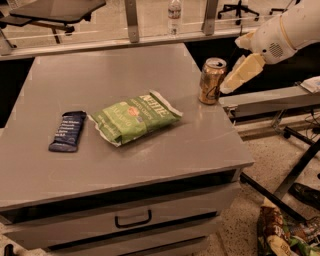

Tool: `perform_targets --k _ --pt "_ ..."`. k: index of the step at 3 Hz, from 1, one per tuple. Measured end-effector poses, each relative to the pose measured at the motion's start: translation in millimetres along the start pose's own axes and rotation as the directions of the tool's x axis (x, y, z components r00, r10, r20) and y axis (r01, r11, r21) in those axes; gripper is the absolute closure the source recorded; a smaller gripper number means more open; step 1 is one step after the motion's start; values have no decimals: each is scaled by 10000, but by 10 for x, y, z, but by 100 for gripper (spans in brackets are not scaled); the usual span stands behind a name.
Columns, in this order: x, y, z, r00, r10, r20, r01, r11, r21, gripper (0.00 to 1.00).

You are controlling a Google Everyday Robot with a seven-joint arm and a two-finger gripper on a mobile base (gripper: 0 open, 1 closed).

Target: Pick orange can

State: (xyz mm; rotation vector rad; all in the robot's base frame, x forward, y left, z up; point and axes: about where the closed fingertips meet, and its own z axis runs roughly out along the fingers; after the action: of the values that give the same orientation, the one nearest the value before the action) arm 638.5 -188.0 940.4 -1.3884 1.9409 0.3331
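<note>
The orange can (212, 81) stands upright near the right edge of the grey cabinet top (125, 165). It is golden-orange with a silver rim and dark markings. My gripper (234, 78), cream-coloured on a white arm (287, 27), hangs just to the right of the can at about its height. It is very close to the can's side, and contact cannot be told. The can rests on the table.
A green chip bag (134, 116) lies mid-table and a dark blue snack bar (68, 131) to its left. A clear water bottle (174, 15) stands on the ledge behind. A grey bench (272, 100) sits to the right. Snack bags (280, 235) lie on the floor.
</note>
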Motion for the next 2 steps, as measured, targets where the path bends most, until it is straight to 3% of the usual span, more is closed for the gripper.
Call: perform_targets --k 1,2 --pt "72 -108 226 9979 454 452 -436 9983 -392 0" --pt "24 -96 470 9954 613 738 -541 9939 -957 25"
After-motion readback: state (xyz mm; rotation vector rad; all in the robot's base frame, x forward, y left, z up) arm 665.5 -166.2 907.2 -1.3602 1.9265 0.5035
